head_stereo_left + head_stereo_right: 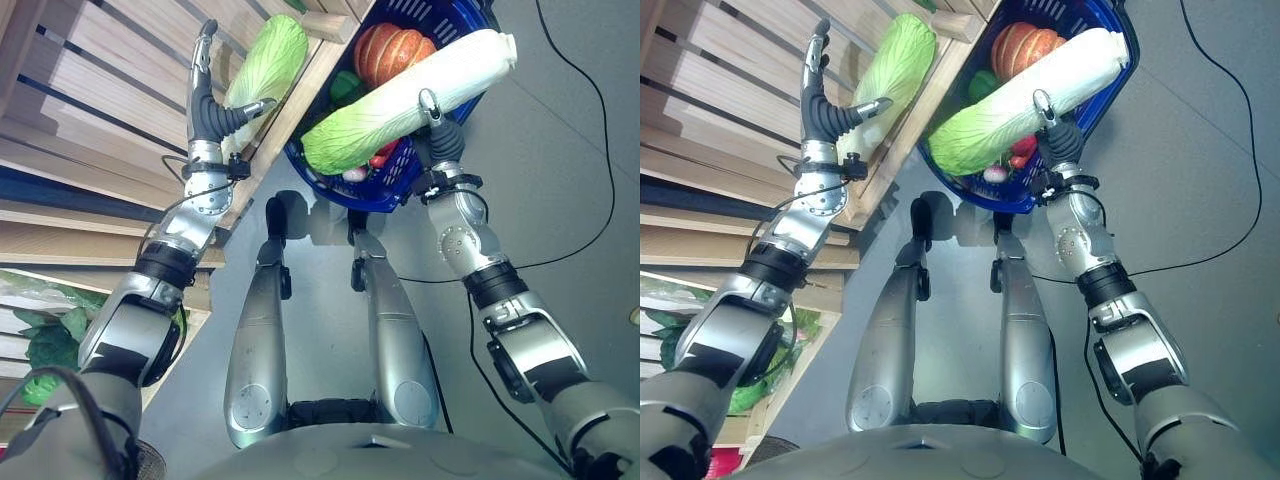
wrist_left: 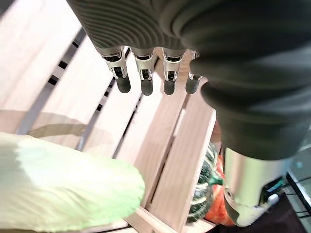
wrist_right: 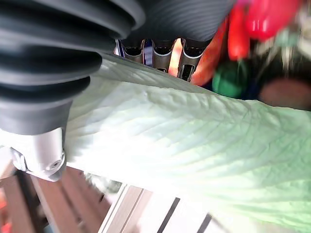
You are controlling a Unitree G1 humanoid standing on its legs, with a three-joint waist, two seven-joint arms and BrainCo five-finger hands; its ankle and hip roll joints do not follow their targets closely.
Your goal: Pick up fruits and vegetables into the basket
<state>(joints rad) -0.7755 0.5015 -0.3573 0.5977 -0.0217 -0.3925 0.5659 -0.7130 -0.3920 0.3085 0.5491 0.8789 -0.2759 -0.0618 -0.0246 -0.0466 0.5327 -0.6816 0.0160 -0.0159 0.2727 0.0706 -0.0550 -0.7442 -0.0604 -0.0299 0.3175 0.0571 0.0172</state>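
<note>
gripping a napa cabbage (image 1: 420,95), right hand (image 1: 437,128) over basket (image 1: 400,185).

Two napa cabbages (image 1: 420,95) (image 1: 268,62), one orange pumpkin (image 1: 392,50), one blue basket (image 1: 372,193), one wooden crate shelf (image 1: 90,110).

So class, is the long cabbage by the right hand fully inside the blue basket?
No. The cabbage lies across the basket rim, only the white end overhanging.

Both arms are silver-grey with black joint bands, and the left hand (image 1: 212,110) and right hand (image 1: 440,135) carry dark ribbed covers and silver fingers (image 2: 146,80) with dark tips.
</note>
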